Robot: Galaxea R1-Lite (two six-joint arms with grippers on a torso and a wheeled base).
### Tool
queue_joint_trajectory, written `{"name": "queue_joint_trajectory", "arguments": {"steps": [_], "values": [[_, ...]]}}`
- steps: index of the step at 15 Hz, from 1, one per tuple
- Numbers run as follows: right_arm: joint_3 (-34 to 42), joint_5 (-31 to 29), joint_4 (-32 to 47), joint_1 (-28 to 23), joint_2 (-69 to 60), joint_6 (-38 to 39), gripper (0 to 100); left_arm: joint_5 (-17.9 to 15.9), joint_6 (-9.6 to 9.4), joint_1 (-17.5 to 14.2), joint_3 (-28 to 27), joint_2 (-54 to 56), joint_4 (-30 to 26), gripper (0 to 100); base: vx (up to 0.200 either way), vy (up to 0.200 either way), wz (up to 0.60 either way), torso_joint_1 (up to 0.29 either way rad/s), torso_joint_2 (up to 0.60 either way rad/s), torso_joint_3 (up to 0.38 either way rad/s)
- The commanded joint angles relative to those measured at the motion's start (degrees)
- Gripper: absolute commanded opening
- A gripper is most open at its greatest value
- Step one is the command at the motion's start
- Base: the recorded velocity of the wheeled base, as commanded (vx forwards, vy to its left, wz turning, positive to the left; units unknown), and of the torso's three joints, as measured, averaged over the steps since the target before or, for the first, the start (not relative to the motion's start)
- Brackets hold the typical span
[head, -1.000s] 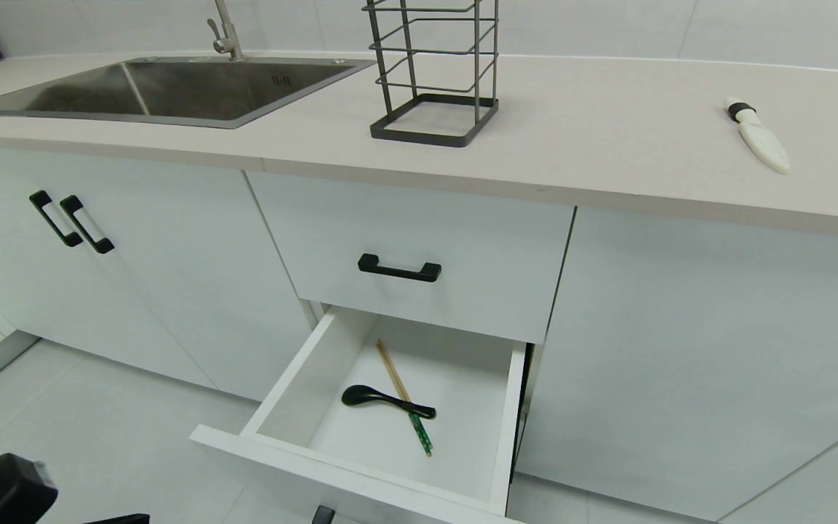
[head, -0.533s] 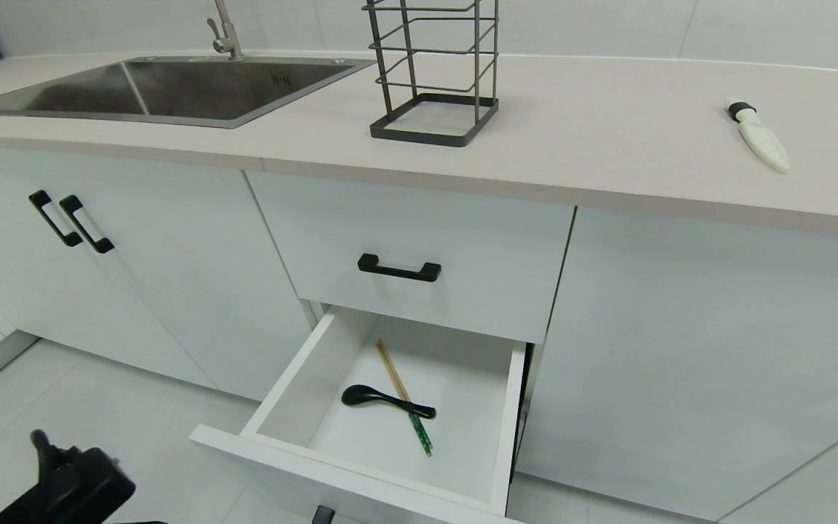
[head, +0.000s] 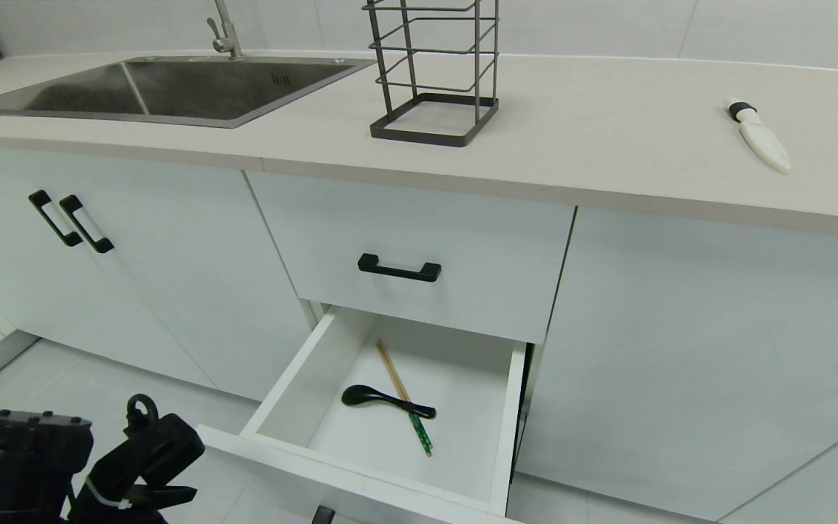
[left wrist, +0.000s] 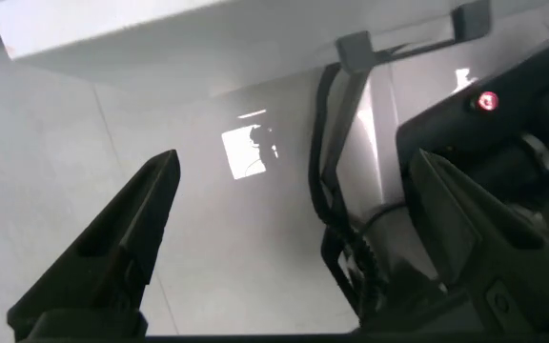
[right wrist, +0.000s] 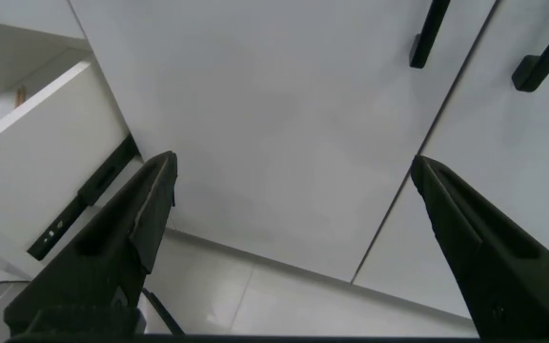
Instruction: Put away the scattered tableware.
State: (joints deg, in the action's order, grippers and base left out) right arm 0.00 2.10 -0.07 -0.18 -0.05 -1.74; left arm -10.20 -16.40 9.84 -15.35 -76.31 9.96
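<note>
A white knife (head: 757, 136) with a black ring lies on the counter (head: 608, 124) at the far right. Below the counter, the lower drawer (head: 289, 372) stands pulled out. Inside it lie a black spoon (head: 379, 398) and a pair of chopsticks (head: 392, 375) crossed under the spoon's handle. My left arm (head: 26, 466) is low at the left, beside the drawer's front corner. My left gripper (left wrist: 294, 238) is open over the floor, with the drawer's black handle (left wrist: 408, 43) ahead of it. My right gripper (right wrist: 298, 238) is open and empty, facing a white cabinet door (right wrist: 274, 133) beside the drawer's side (right wrist: 36, 143).
A dark wire rack (head: 435, 73) stands on the counter's middle. A steel sink (head: 164, 87) with a tap is at the back left. The upper drawer (head: 419, 255) is closed, with a black handle (head: 398, 269). Cabinet doors with black handles (head: 70, 222) are at the left.
My left arm has lowered its gripper at the lower left and moved right, toward the open drawer's front. Everything else is unchanged.
</note>
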Motion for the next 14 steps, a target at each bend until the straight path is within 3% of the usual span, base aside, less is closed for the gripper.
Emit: {"name": "queue_joint_trajectory", "arguments": {"steps": [1, 4, 9, 14], "values": [[0.0, 0.0, 0.0, 0.0, 0.0, 0.0, 100, 0.2, 0.49, 0.0, -0.4, -6.2, 3.6, 100, 0.000, 0.000, 0.00, 0.000, 0.00, 0.000], [0.0, 0.0, 0.0, 0.0, 0.0, 0.0, 100, 1.1, 1.89, 0.0, 0.1, -10.7, 12.6, 100, 0.000, 0.000, 0.00, 0.000, 0.00, 0.000], [0.0, -0.1, 0.0, 0.0, 0.0, 0.0, 100, 0.9, 2.25, 0.0, -0.9, -13.4, 16.3, 100, 0.000, 0.000, 0.00, 0.000, 0.00, 0.000], [0.0, 0.0, 0.0, 0.0, 0.0, 0.0, 100, 0.9, 2.07, 0.0, -0.6, -20.3, 33.2, 100, 0.000, 0.000, 0.00, 0.000, 0.00, 0.000]]}}
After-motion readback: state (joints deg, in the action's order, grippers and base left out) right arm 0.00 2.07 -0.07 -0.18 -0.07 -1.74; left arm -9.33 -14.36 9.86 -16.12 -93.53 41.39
